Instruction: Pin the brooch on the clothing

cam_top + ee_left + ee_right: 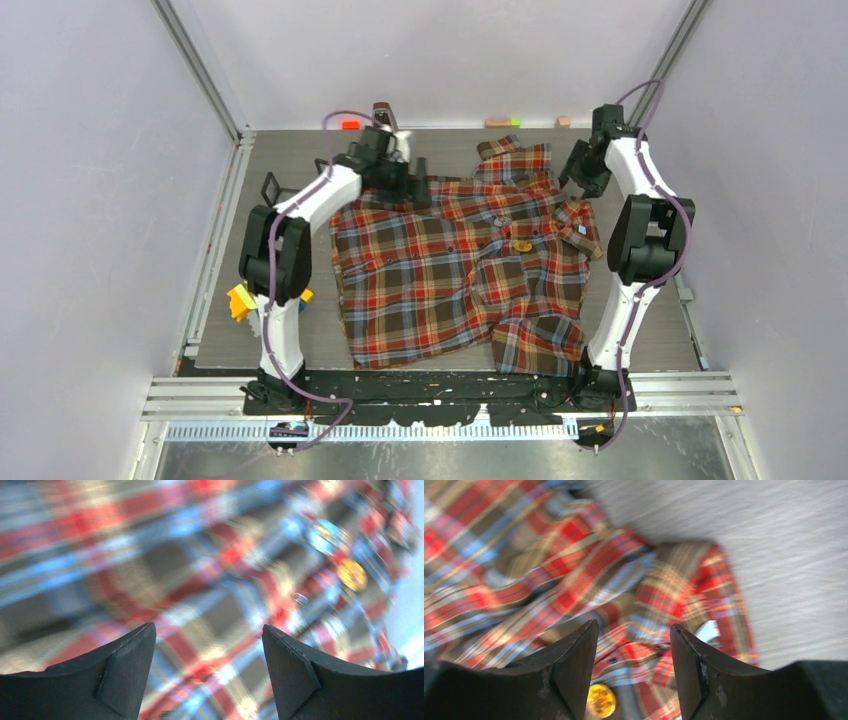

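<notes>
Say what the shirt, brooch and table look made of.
Shirt: woven cloth, likely cotton or flannel; matte, wrinkled plaid. Brooch: small yellow disc, slightly glossy; perhaps metal or plastic, too blurred to tell. Table: grey matte board with a faint wood-grain look, possibly laminate.

A round yellow brooch (522, 246) sits on the spread-out plaid shirt (440, 285).

The brooch (351, 574) and plaid shirt (150, 570) are blurred.
</notes>
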Controlling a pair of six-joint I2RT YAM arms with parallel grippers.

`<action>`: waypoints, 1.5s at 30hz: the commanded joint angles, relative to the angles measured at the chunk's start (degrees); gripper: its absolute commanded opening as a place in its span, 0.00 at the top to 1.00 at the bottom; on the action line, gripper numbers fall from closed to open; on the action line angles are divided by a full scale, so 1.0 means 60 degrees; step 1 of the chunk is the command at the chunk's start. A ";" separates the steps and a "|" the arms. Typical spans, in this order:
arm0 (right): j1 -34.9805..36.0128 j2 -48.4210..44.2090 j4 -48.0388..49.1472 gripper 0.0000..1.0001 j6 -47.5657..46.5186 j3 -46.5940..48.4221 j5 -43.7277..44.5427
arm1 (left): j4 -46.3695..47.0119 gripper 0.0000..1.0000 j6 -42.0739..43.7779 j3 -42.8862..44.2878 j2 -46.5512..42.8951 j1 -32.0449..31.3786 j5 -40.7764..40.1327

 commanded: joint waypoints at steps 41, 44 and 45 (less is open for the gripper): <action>0.1223 0.2509 0.3034 0.38 0.1776 0.0719 -0.3260 | 0.2643 0.17 0.0728 -0.3162 -0.0090 -0.6243 0.2897; 0.1223 0.1997 0.2896 0.20 0.1393 0.0607 -0.3015 | 0.3056 0.11 -0.0072 -0.3031 -0.0469 -0.5840 0.2452; 0.1223 0.1662 0.2777 0.14 0.1298 0.0579 -0.2855 | 0.3254 0.08 -0.0344 -0.3055 -0.0669 -0.5669 0.2299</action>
